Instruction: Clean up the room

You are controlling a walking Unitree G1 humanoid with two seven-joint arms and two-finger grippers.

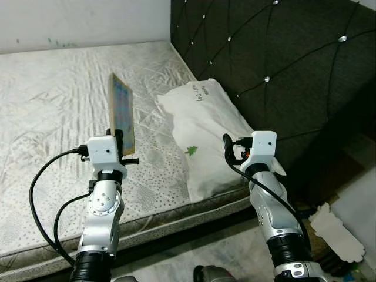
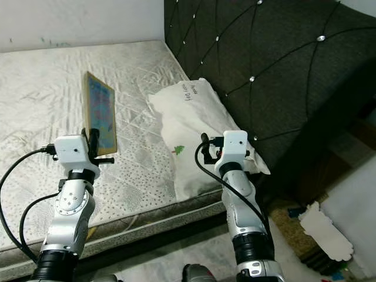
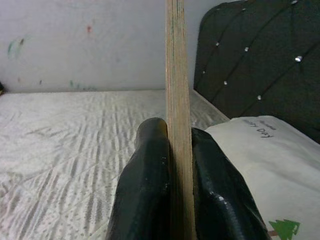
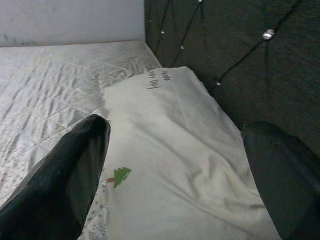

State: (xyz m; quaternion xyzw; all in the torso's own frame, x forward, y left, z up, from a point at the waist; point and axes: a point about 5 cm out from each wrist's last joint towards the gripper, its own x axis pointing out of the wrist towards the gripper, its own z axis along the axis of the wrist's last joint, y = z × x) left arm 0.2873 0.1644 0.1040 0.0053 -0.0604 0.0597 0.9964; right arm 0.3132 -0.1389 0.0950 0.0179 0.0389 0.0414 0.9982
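Your two silver arms sit closest to the lens, reaching out over the near edge of the bed (image 1: 53, 117). Beyond both grippers the bare quilted mattress spreads away toward a pale wall (image 1: 82, 20), and to the right of your right gripper rises the dark tufted headboard (image 1: 276, 64), studded with shiny buttons. Just ahead of and below your right gripper (image 4: 175, 165) lies the white pillow (image 1: 202, 126), resting on the mattress against the headboard; it carries a small green tree print and some handwriting near its far end. That gripper is spread wide, both fingers (image 4: 60, 175) apart with nothing between them, hovering above the pillow. Your left gripper (image 3: 175, 165) is clamped on a thin wooden-edged board (image 1: 121, 111), a flat panel with a colourful picture face, held upright on edge above the mattress. In the left wrist view you see its plywood edge pinched tight between the two black fingers (image 3: 145, 175). Low to the right of your right arm, white scalloped paper (image 1: 335, 232) lies on the floor.
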